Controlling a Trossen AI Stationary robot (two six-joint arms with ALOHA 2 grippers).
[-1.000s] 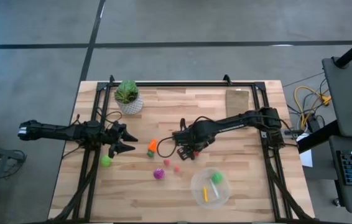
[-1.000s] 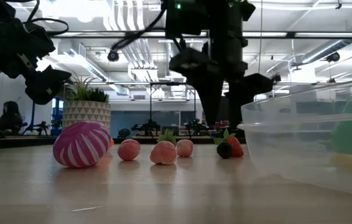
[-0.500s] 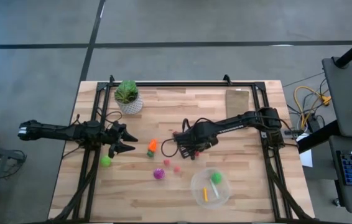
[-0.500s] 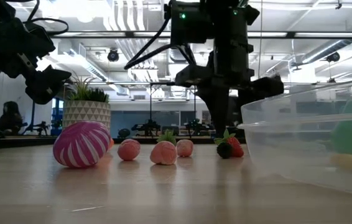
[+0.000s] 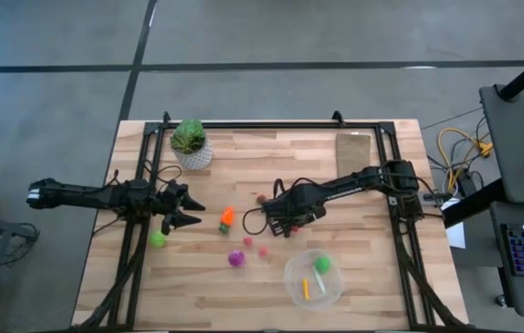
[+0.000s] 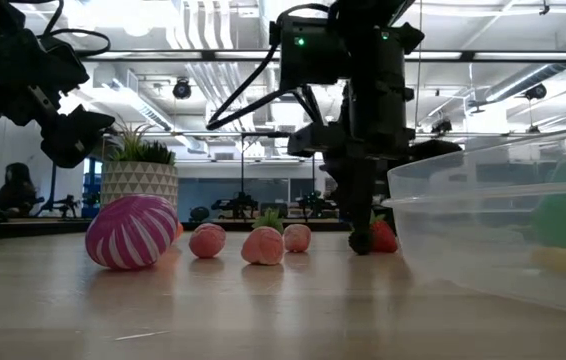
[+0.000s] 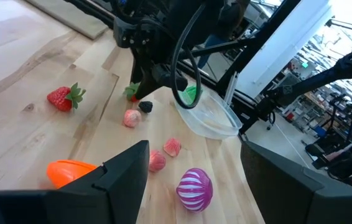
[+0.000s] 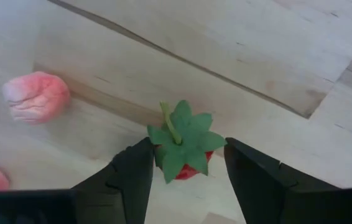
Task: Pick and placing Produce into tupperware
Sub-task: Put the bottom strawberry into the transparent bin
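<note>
My right gripper [image 8: 186, 148] is open and low over the table's middle [image 5: 283, 225]. Its fingers stand close on either side of a red strawberry with a green leaf top [image 8: 182, 163], which rests on the wood [image 6: 384, 238]. I cannot tell whether the leaf tips touch the fingers. The clear round tupperware [image 5: 292, 286] sits near the front edge and holds a green ball [image 5: 322, 265] and a yellow stick [image 5: 305, 288]. On the wood lie an orange carrot [image 5: 227, 217], a magenta striped piece [image 5: 235, 259], pink bits [image 5: 264, 251], a green ball [image 5: 157, 240] and another strawberry [image 7: 61, 98]. My left gripper [image 5: 186, 209] hovers open at the table's left.
A potted plant in a white pot [image 5: 191, 145] stands at the far left. A flat tan board [image 5: 355, 148] lies at the far right. A small dark berry [image 7: 145, 106] lies near the right gripper. Black frame rails run along the table's sides.
My right gripper has come down from above the table until its fingers stand around the strawberry, and it has shifted slightly toward the table's right. The produce and the tupperware have stayed in place.
</note>
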